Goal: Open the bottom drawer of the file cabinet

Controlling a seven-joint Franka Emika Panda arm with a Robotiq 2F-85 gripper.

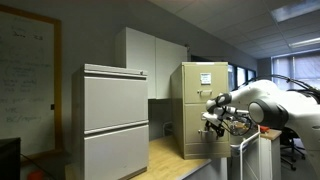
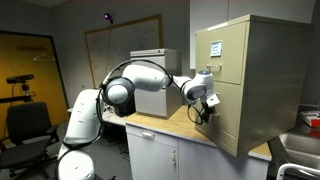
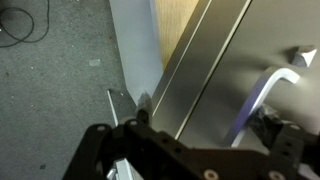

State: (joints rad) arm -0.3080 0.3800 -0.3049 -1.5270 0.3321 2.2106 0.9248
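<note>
The tan file cabinet [image 1: 200, 85] [image 2: 270, 70] stands on a wooden counter, with paper labels on its upper front. Its bottom drawer [image 1: 195, 142] [image 2: 228, 128] has a plain tan front that looks flush with the cabinet. My gripper [image 1: 212, 120] [image 2: 205, 106] is right at this front in both exterior views. In the wrist view the gripper [image 3: 205, 120] is open, its fingers spread wide across the bottom drawer front [image 3: 245, 45]. The silver drawer handle [image 3: 272, 82] lies between the fingers, close to the right one.
A wider pale grey two-drawer cabinet [image 1: 115, 120] stands beside the tan one, with a tall white cupboard [image 1: 150, 55] behind. The wooden counter [image 2: 165, 125] [image 3: 180, 20] drops off to grey carpet [image 3: 60, 80]. A whiteboard [image 2: 120, 45] and an office chair [image 2: 30, 125] are behind the arm.
</note>
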